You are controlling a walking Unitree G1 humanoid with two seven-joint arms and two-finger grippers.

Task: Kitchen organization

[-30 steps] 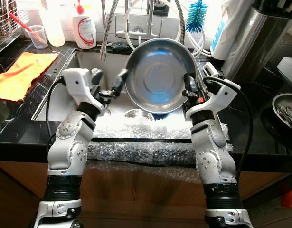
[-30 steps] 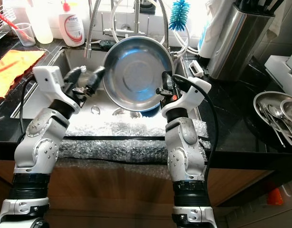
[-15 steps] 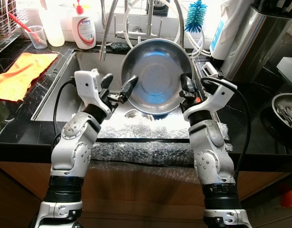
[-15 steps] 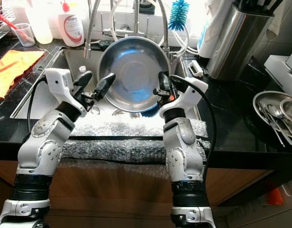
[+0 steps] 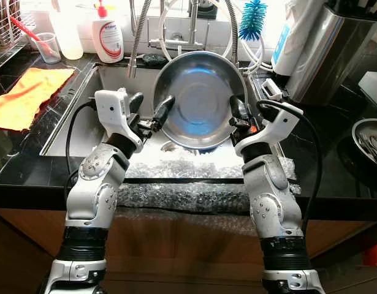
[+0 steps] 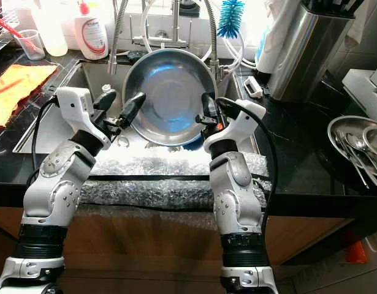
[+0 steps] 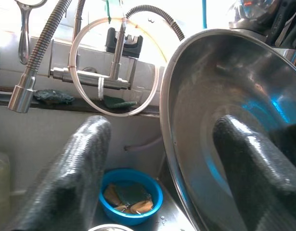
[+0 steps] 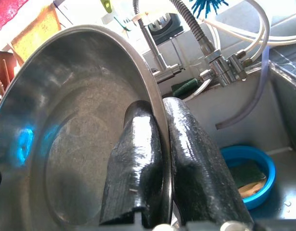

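A large steel bowl (image 5: 197, 98) stands on edge above the sink (image 5: 78, 122), its hollow side facing me. My right gripper (image 5: 235, 111) is shut on the bowl's right rim; in the right wrist view one finger (image 8: 133, 159) lies inside the bowl (image 8: 66, 144) and the other behind the rim. My left gripper (image 5: 149, 108) is open at the bowl's left rim. In the left wrist view the rim of the bowl (image 7: 210, 96) passes between its two fingers (image 7: 70, 178), which stand apart from the metal.
A blue dish (image 7: 131, 195) with sponges sits in the sink under the tap (image 5: 191, 24). Bubble wrap (image 5: 200, 184) covers the front counter edge. An orange cloth (image 5: 26, 95), a soap bottle (image 5: 108, 33) and a cup (image 5: 48, 48) lie left; a steel canister (image 5: 329, 49) and a plate of spoons (image 5: 369, 144) lie right.
The bowl has shifted a little to the left with my right gripper. My left gripper has come in from the left and now straddles the bowl's left rim.
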